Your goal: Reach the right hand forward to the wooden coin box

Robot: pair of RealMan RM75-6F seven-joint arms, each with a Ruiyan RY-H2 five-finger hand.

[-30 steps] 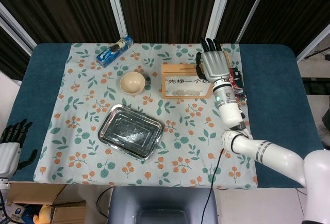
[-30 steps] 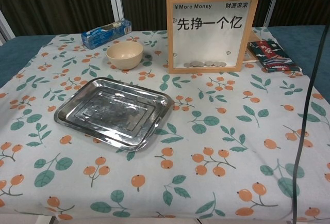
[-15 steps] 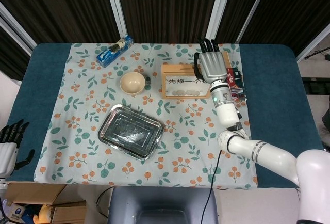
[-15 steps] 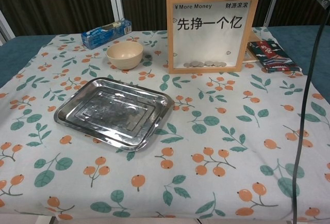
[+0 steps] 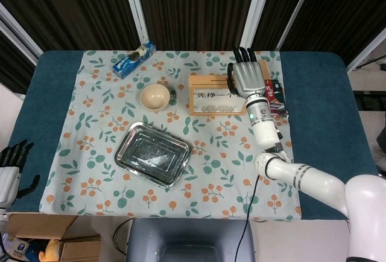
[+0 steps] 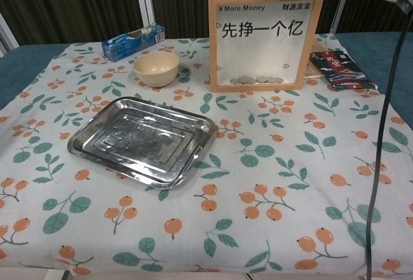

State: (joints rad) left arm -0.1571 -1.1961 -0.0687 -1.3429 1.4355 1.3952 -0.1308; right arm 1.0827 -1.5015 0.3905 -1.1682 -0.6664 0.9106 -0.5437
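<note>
The left hand (image 5: 11, 168) hangs off the surface's (image 5: 319, 102) left edge, fingers spread, holding nothing; the steel tray (image 5: 153, 154) and the bowl (image 5: 155, 97) look empty; the wooden coin box (image 5: 211, 95) stands upright at the back right, coins (image 6: 255, 80) along its bottom; the right hand (image 5: 248, 78) hovers over its right end, fingers partly curled, seemingly ready to touch.

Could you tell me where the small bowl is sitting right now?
In the head view the bowl stands on the flowered cloth, left of the wooden coin box, behind the metal tray and in front of the blue packet.
</note>
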